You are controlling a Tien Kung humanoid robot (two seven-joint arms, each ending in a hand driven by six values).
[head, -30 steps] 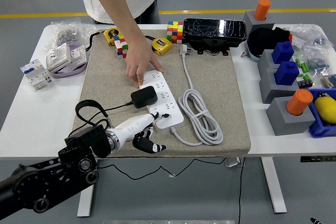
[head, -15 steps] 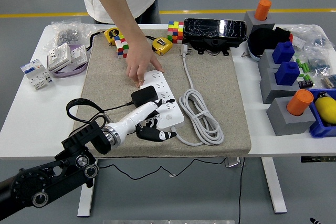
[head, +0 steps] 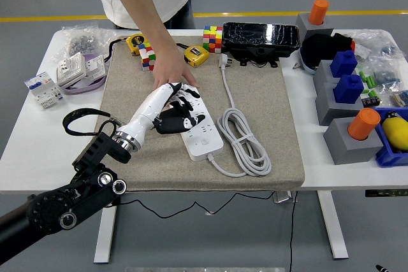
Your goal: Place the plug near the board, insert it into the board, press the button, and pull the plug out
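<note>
A white power strip (head: 204,138) lies at an angle on the grey felt mat (head: 268,113). A black plug adapter (head: 167,123) sits on the strip's middle, and its black cord (head: 78,119) loops off to the left. My left hand (head: 180,102) reaches in from the lower left. It lies over the adapter and the strip with its fingers (head: 189,106) spread, covering most of the adapter. I cannot see a closed grasp. A person's hand (head: 171,73) presses down on the strip's far end, just beyond my hand.
The strip's pale cable is coiled (head: 243,139) to the right, with its plug (head: 224,60) near a black box (head: 260,35). Colour cubes (head: 212,37) and a yellow tape measure (head: 195,54) stand at the back. Grey blocks (head: 347,138) and a blue bin (head: 390,154) fill the right, socket parts (head: 80,68) the left.
My left hand has swung from the mat's near edge up along the strip to the black adapter, close to the person's hand. The cord loop shifted left. The person's hand stayed put.
</note>
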